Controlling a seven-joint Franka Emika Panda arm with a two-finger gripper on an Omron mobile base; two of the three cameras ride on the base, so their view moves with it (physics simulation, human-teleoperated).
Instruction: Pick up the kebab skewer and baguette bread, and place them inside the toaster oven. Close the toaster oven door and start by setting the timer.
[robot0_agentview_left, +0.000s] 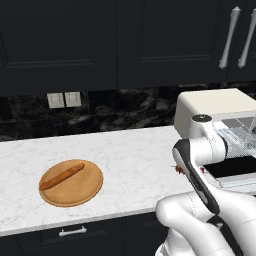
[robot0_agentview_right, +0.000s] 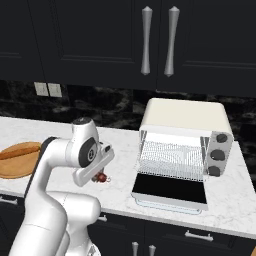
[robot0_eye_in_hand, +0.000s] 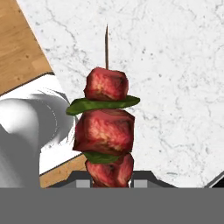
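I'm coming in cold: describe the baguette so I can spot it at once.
Start at the white marble counter under the dark cabinets. At its left end, far from the toaster oven, lies a round wooden board. The baguette is the slim orange-brown stick lying diagonally on it, the sole item there.

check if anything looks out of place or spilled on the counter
Nothing stands out. The baguette bread lies whole on the round wooden board, the toaster oven stands square with its door folded down, and the claw is shut on the kebab skewer, chunks intact. No spill on the marble counter.
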